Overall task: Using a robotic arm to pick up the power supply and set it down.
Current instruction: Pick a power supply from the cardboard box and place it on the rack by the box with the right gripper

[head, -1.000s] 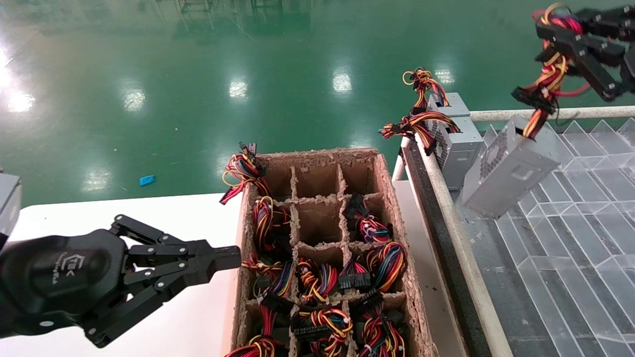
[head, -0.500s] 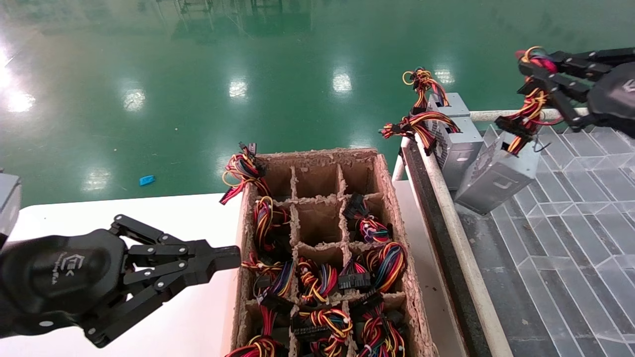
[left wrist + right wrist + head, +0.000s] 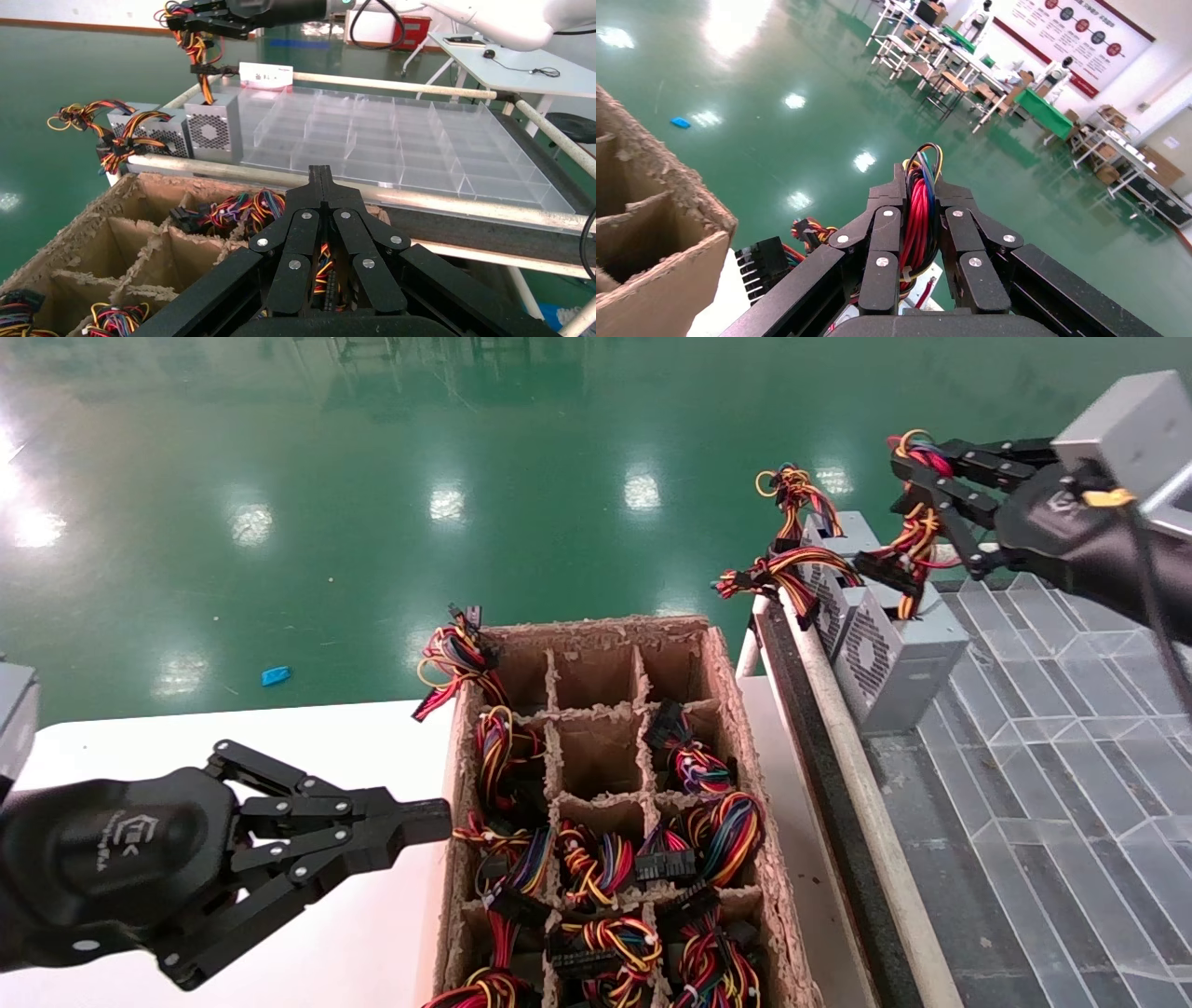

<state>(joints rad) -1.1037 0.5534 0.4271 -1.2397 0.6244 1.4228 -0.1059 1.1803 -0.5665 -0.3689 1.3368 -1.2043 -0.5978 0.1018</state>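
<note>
Power supply (image 3: 899, 649): grey metal box, one face perforated in a honeycomb pattern with a round fan grille behind it, plain sheet sides. A bundle of red, yellow and black wires (image 3: 911, 537) with black plugs rises from its top. It hangs upright from the right gripper beside the clear tray (image 3: 1071, 728), at the far left corner, just inside the white rail (image 3: 843, 710) and just beside a second power supply (image 3: 838, 547) of the same make, which sits farther back with its own wires spilling over the rail.

Right gripper (image 3: 917, 477): black, linked fingers, held above the box at upper right of the head view. Fingers pinched on the upper loop of the wire bundle; the right wrist view shows red, blue and yellow wires clamped between the two fingertips (image 3: 888, 203). The wires run down from the grip to the box.

Left gripper (image 3: 424, 822): black, white logo on its body, over the white table (image 3: 279, 747) at lower left, tips just beside the wall of the cardboard crate (image 3: 736, 710). Fingers pressed together, nothing between them.

Cardboard crate: brown, ragged edges, divided into cells. Cells at the far end mostly bare; the nearer cells hold bundles of coloured wires with black plugs.

Clear tray: see-through plastic, many shallow compartments, on the surface to the right of the rail.

Floor (image 3: 372, 477): glossy green
</note>
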